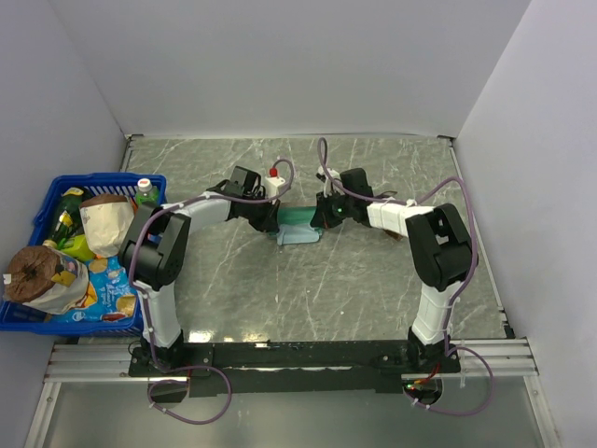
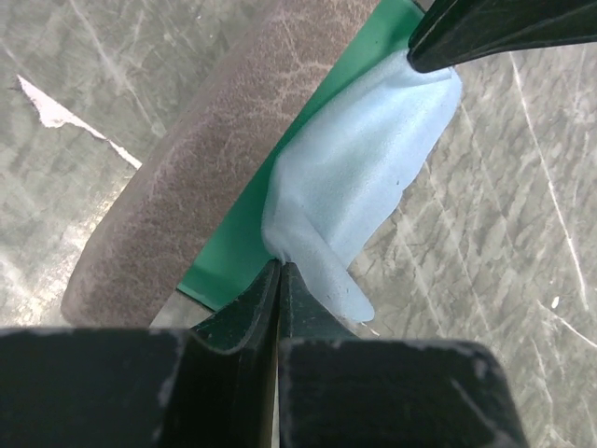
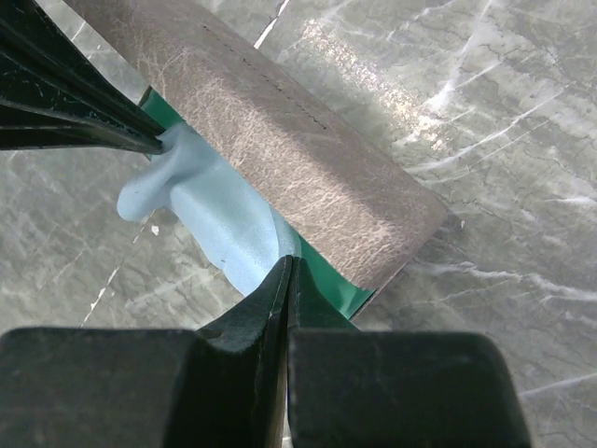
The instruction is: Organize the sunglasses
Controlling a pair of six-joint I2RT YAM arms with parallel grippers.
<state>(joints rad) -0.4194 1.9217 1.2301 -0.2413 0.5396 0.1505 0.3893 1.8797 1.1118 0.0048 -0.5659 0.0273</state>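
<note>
**1. Sunglasses** (image 1: 394,235)
- Small dark-brown shape w/ thin outline. It shows in the top view only and is too small to resolve frame or lens detail.
- Posn: on the table (image 1: 373,280), just outboard of the R gripper (image 3: 287,266) and partly under the R forearm. No fingers touch it. It lies well apart from the L gripper (image 2: 280,271), w/ the case btwn them.

**2. Cloth** (image 2: 364,168)
- Light blue, soft, matte fabric, bunched into rounded folds.
- Posn: stretched btwn the two grippers. Part lies on the lining, part hangs over the case edge onto the table.

**3. Case** (image 2: 205,168)
- Grey-brown, oblong w/ rounded corners. Outer skin is grained and leather-like, w/ fine cracks.
- Lining (image 2: 233,252) is flat, smooth green-teal.
- Posn: lying open directly ahead of both grippers, w/ its lid on the far side of the cloth from the fingertips.

**4. Grippers**
- L gripper: jaws fully closed, tips pinching one corner of the cloth just at the lining edge.
- R gripper: jaws fully closed, tips pinching the opposite end of the cloth, beside the lining.
- Fingers are black, wedge-shaped, hard plastic. Each pair is visible in the other wrist cam, clamped on the fabric.

**5. Surroundings**
- Table: grey marble-pattern top w/ white veins.
- Blue basket (image 1: 42,210): outboard of the L arm, packed w/ bags and bottles.
</note>
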